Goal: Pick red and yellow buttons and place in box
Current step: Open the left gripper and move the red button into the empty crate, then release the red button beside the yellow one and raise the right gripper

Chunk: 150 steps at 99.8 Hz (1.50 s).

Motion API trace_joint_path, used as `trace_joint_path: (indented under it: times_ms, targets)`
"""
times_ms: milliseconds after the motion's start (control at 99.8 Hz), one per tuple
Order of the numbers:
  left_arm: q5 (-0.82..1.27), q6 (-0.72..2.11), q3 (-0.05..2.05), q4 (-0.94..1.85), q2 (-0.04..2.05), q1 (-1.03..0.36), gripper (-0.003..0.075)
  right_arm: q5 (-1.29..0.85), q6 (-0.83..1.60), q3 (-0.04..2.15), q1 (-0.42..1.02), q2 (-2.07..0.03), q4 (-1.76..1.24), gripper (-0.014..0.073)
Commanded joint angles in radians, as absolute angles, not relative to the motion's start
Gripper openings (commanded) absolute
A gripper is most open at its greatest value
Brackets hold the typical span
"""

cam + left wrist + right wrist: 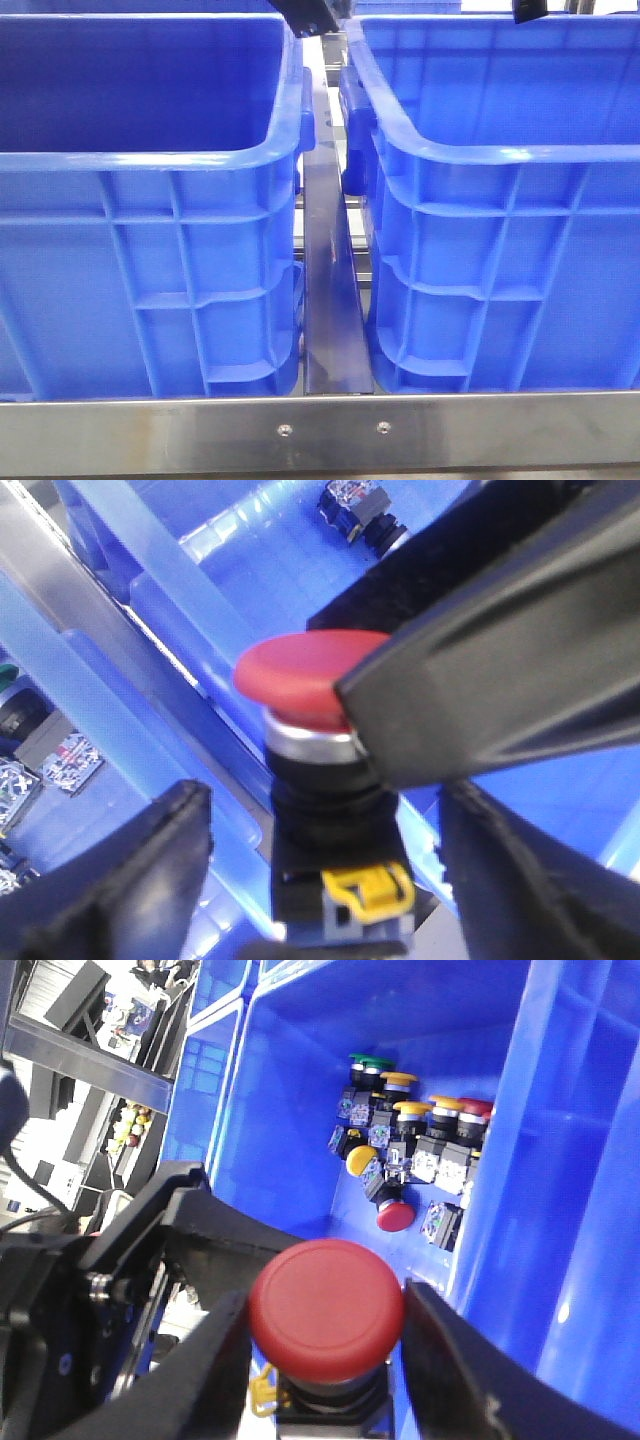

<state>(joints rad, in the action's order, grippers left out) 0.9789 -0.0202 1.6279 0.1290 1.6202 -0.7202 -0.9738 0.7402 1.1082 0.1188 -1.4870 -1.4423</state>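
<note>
A red mushroom button (326, 1308) on a black body with a yellow clip hangs in the air over a blue crate (290, 1110). My right gripper (322, 1305) is shut on its cap, one finger on each side. In the left wrist view the same red button (300, 675) stands between the wide-open fingers (130, 880) of my left gripper (325, 815), which do not touch it; a right finger (500, 670) covers part of the cap. A yellow button (362, 1159) lies among several buttons on the crate floor. The front view shows no buttons.
Two big blue crates (150, 160) (500, 155) stand side by side behind a metal rail (320, 430), with a metal strip (330, 300) between them. A second red button (396, 1216) lies in the pile. More buttons lie in the other crate (40, 760).
</note>
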Motion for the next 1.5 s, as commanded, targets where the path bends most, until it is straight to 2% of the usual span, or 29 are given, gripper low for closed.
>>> trace_joint_path:
  times_ms: [0,150,491,812,1032,1493]
  targets:
    - [0.932,-0.021,1.657,0.149,1.576,-0.73,0.0474,-0.967,0.76,1.143,0.088,-1.452,-1.515,0.0254]
    - [0.942,-0.021,1.657,0.147,1.576,-0.728,0.0474,-0.955,0.795,1.143,-0.004,-1.451,-1.515,0.0254]
    - [0.956,-0.021,1.657,0.147,1.576,-0.728,0.0473,-0.876,1.069,1.143,-0.191,-1.451,-1.432,0.0254]
    - [0.977,0.0,1.657,0.146,1.576,-0.728,0.0473,-0.575,1.263,1.092,-0.195,-1.454,-1.351,0.0254]
    - [0.982,0.0,1.657,0.146,1.576,-0.728,0.0473,-0.345,1.3,1.087,-0.187,-1.496,-1.357,0.0254]
    - [0.98,0.0,1.657,0.146,1.576,-0.728,0.0473,-0.34,1.301,1.184,-0.187,-1.684,-1.386,0.0254]
